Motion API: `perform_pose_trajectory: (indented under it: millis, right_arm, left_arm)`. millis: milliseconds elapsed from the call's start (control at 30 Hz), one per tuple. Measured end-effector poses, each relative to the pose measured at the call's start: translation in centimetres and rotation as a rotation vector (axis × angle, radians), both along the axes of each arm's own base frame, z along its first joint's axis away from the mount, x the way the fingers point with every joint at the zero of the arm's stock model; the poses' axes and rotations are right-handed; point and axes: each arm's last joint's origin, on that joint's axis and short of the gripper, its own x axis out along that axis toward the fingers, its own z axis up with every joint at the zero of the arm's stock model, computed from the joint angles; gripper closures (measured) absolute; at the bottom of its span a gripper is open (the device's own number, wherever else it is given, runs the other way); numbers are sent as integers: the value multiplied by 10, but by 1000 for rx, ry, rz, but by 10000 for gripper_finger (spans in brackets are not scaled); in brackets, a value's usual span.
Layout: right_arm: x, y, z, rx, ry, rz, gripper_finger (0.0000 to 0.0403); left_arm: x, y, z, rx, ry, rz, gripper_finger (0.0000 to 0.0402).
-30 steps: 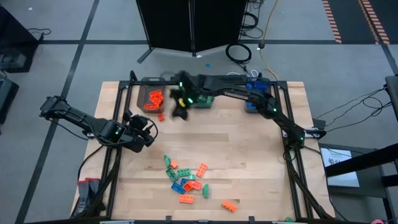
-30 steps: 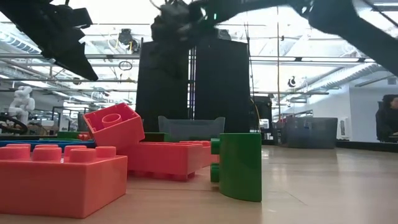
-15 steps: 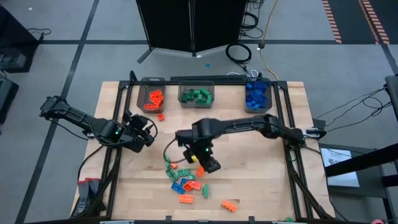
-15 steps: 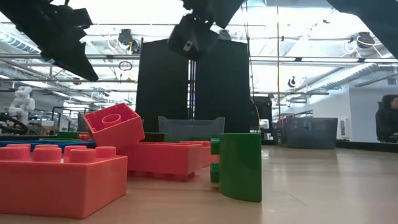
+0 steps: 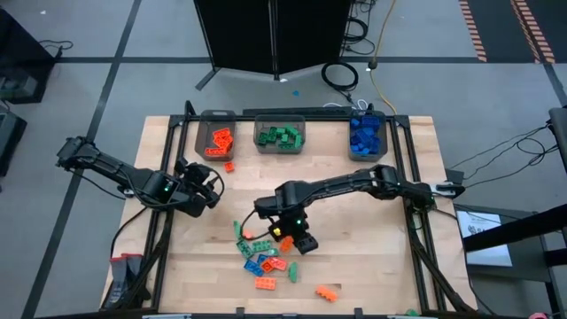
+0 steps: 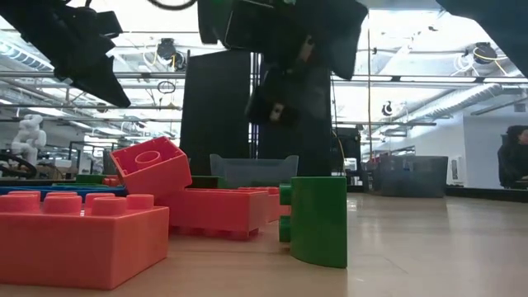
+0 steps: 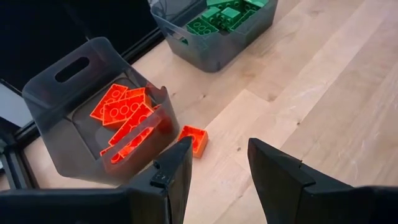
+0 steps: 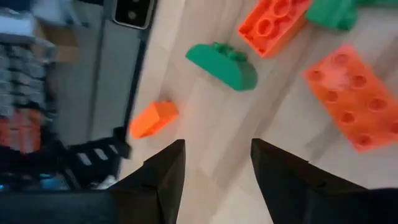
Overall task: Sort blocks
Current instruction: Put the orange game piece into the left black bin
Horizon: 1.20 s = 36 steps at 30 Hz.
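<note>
- The left tool (image 5: 211, 188) is hovering over the left part of the wooden surface (image 5: 354, 213), near the left bin (image 5: 216, 140); its fingers (image 7: 174, 171) are standing apart with nothing between them.
- The left bin is holding orange blocks (image 7: 124, 112), and one small orange block (image 7: 193, 139) is lying on the surface just beside that bin.
- The middle bin (image 5: 280, 136) at the far edge is holding green blocks (image 7: 227, 14).
- A loose pile of blocks (image 5: 264, 255) in orange, green and blue is lying on the near middle of the surface, with one orange block (image 5: 327, 292) sitting apart to its right, nearer the front edge.
- The right tool (image 5: 299, 241) is reaching across from the right and hanging over the right side of that pile; its fingers (image 8: 165, 171) are standing partly apart and gripping nothing.
- Past those fingers a curved green block (image 8: 222, 64) and a flat orange block (image 8: 349, 96) are lying on the wood.
- The right bin (image 5: 366, 137) at the far edge is holding blue blocks (image 5: 364, 133).
</note>
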Motion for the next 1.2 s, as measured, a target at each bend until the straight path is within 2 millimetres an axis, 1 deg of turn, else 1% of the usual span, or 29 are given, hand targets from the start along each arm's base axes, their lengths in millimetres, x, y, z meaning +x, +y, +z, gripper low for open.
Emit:
perform_pose_trajectory:
  millis: [67,133,233,300,400,500,533,567,633,700,733,800,867,933,1000,1100,1200]
  right_arm:
    - [-3,1,-1,33,21,-11,227]
    - [-7,0,6,28,2,-5,235]
    - [-18,0,29,-54,-83,28,248]
    - [-30,-3,47,-132,-165,43,256]
    - [-61,-14,69,-189,-256,17,267]
    - [-106,-32,86,-221,-326,-95,274]
    - [-122,-38,88,-248,-350,-139,276]
    - [-136,-42,91,-272,-400,-183,277]
    - [-157,-47,96,-301,-568,-269,278]
    - [-169,-51,94,-309,-791,-346,279]
    - [-174,-53,90,-316,-904,-369,279]
    - [-181,-57,77,-349,-1099,-400,280]
    - [-184,-61,61,-371,-1209,-452,280]
    - [-186,-66,45,-401,-1246,-510,280]
    - [-184,-70,31,-397,-1237,-560,280]
    - [-175,-69,15,-344,-1226,-493,280]
    - [-158,-65,5,-319,-1212,-417,280]
  left_arm:
    - [0,0,0,3,-1,2,241]
    - [0,0,0,10,-4,5,241]
    - [0,0,1,18,-15,11,241]
    - [0,1,1,16,-32,28,241]
    - [0,1,2,18,-78,74,241]
    - [0,2,2,29,-114,107,241]
    - [0,2,2,31,-122,115,241]
    - [0,2,3,37,-129,121,241]
    - [0,2,3,40,-132,124,241]
    - [0,2,3,41,-133,125,241]
    - [0,2,3,42,-134,125,241]
    - [0,2,3,42,-135,126,241]
    - [0,2,3,42,-135,126,241]
    - [0,2,3,38,-139,129,241]
    - [0,2,3,20,-162,150,241]
    - [0,2,2,-7,-195,180,241]
    - [1,2,1,-10,-188,182,241]
